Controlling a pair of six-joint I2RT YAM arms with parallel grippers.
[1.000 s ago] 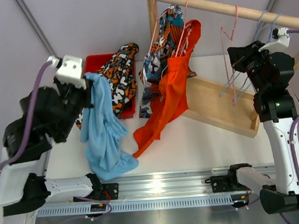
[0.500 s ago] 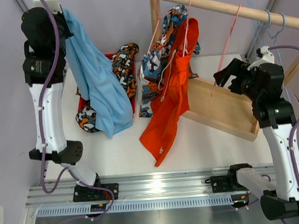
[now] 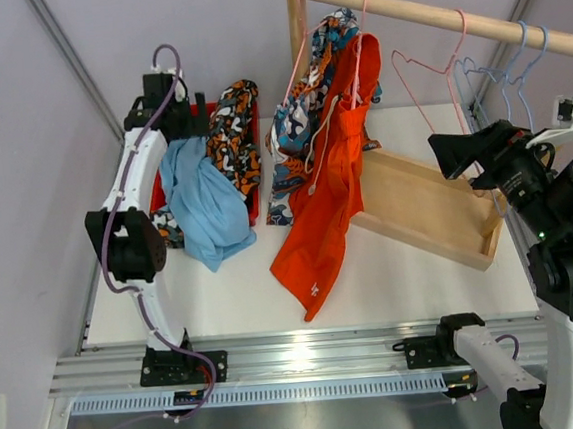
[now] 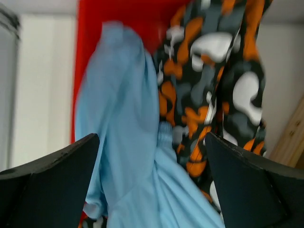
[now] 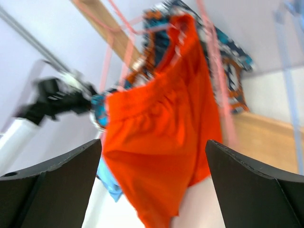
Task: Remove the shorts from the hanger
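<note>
Evidently both tools have just let go. The left gripper [image 4: 151, 142] stands wide open above the red bin [image 4: 123, 12] at far left. The light blue shorts [image 3: 206, 206] it carried now slump over the bin's near edge. The right gripper [image 3: 457, 154], also open and empty, has drawn back right. The bright orange shorts [image 3: 330, 191] still hang from the rail [image 3: 430, 19], so they look next.

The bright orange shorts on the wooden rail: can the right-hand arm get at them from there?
Probably yes. The right arm has its jaws open, facing the bright orange fabric shorts, which fill its wrist view. Only thin pink hanger wire crosses between, so the way looks free.
</note>
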